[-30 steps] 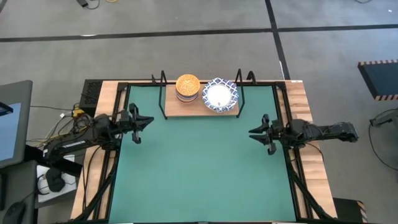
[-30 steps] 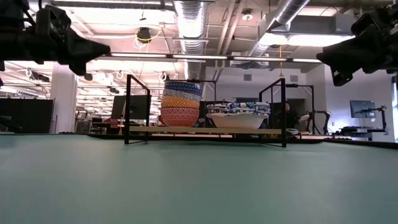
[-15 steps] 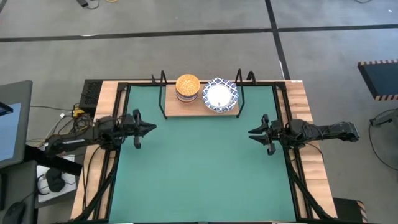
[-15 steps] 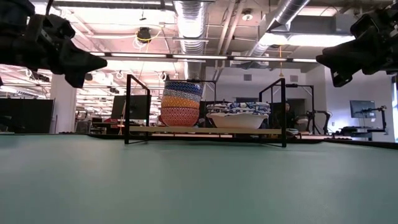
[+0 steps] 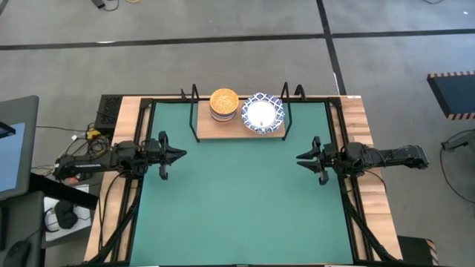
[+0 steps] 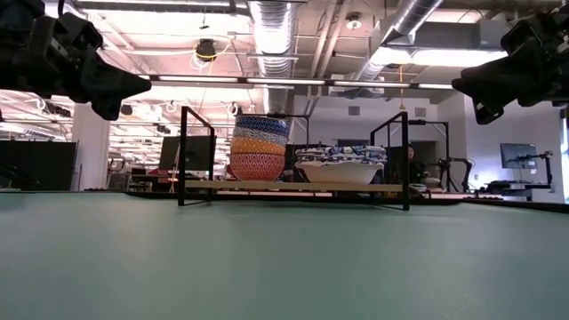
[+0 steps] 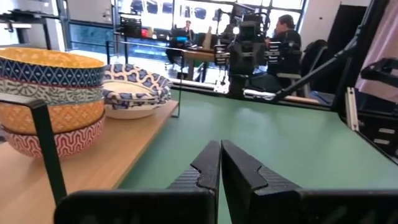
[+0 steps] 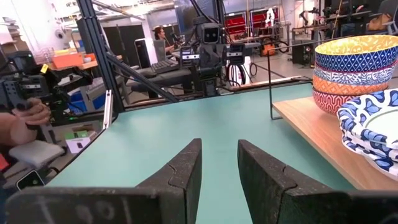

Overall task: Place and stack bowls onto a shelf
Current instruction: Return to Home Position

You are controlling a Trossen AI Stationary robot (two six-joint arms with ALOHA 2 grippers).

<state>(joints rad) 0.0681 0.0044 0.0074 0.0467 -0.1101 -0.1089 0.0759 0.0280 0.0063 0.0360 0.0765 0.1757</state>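
The wooden shelf [image 5: 223, 132] stands at the far edge of the green mat. On its board rests a stack of smaller bowls [image 5: 224, 104], yellow-gold on top and red at the bottom [image 6: 259, 148]. Beside it to the right sits a stack of wide blue-and-white bowls [image 5: 263, 113] [image 6: 340, 165]. My left gripper [image 5: 180, 154] hovers shut over the mat's left side, pointing right [image 7: 220, 155]. My right gripper [image 5: 300, 158] hovers open over the mat's right side, pointing left [image 8: 219, 152]. Neither holds anything.
Black upright posts [image 6: 185, 156] [image 6: 407, 160] stand at the shelf's corners. The green mat [image 5: 237, 208] stretches between the two arms. A black frame rail [image 5: 141, 185] runs along the table's sides. A person's hand [image 8: 31, 112] shows in the room beyond the table.
My left arm has swung a little toward the table's near edge and turned until its gripper points level to the right. The right arm and the bowls have stayed where they were.
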